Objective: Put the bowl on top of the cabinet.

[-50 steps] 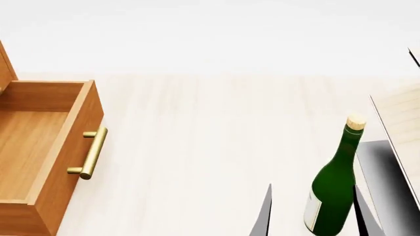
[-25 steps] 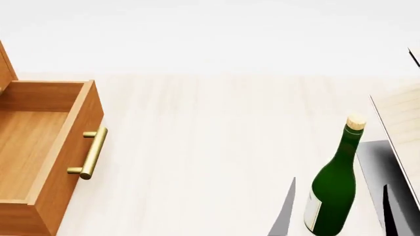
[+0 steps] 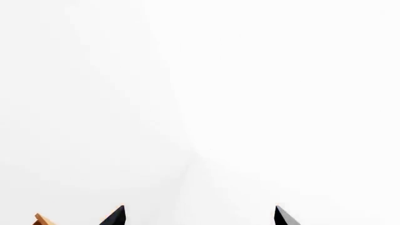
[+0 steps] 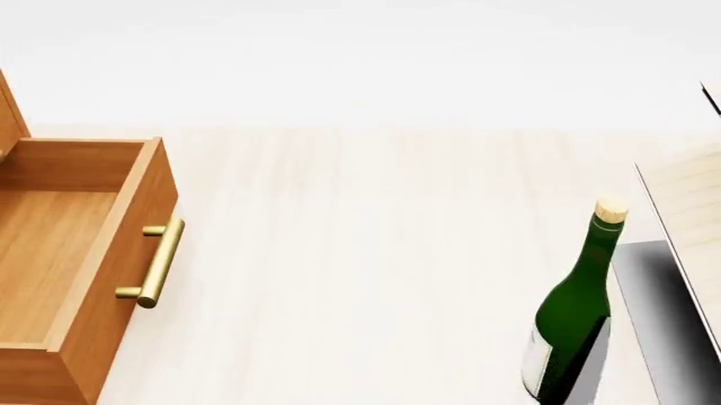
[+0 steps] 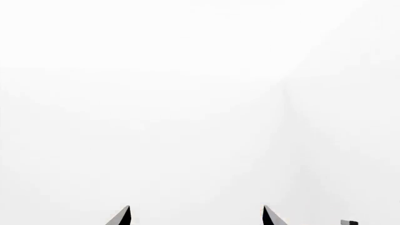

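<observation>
Here, the bowl shows in none of the views, so its place and the way it points cannot be told. The cabinet (image 4: 70, 261) of orange-brown wood stands at the left edge of the head view, one drawer pulled out with its hollow facing up and a brass bar handle (image 4: 155, 262) on its front. A green glass bottle (image 4: 575, 314) stands upright on the pale wood-grain table (image 4: 372, 253), corked, its white label too small to read. Just beside it is a slanted pale plywood rack (image 4: 690, 211) on a dark base. The left gripper (image 3: 198, 216) and the right gripper (image 5: 195, 216) each show two dark fingertips spread apart against blank white, holding nothing.
</observation>
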Motion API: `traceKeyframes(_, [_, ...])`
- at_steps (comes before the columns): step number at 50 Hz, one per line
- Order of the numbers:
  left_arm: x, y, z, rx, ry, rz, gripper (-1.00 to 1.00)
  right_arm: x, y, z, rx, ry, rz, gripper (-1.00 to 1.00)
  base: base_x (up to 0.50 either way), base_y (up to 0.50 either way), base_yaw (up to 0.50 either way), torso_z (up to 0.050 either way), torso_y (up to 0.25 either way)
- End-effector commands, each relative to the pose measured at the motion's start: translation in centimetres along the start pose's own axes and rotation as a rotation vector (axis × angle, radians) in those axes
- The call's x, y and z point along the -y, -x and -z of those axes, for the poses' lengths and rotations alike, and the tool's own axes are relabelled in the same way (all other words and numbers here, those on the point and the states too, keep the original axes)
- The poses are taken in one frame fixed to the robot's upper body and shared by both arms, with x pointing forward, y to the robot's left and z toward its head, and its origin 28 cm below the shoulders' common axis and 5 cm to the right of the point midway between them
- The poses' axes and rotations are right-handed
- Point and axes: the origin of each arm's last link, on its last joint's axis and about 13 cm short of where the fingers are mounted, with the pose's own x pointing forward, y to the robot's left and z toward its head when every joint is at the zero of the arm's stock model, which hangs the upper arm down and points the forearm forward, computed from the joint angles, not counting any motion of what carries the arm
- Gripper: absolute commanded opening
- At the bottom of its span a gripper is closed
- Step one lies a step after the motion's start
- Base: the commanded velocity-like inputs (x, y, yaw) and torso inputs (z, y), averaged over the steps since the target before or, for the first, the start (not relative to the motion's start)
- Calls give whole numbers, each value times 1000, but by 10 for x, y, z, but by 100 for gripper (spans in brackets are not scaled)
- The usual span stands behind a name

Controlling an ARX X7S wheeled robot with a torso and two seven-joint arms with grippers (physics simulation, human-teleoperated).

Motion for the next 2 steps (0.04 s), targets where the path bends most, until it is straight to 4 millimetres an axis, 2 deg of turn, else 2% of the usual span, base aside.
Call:
traceKeyframes(1, [-6, 27, -11, 84, 46, 12, 100, 2, 3, -9, 80, -21, 28, 100, 0, 0, 0, 0, 0])
traceKeyframes(2, [-6, 27, -11, 85, 46, 11, 100, 2, 4, -9, 82, -22, 28, 100, 0, 0, 0, 0, 0])
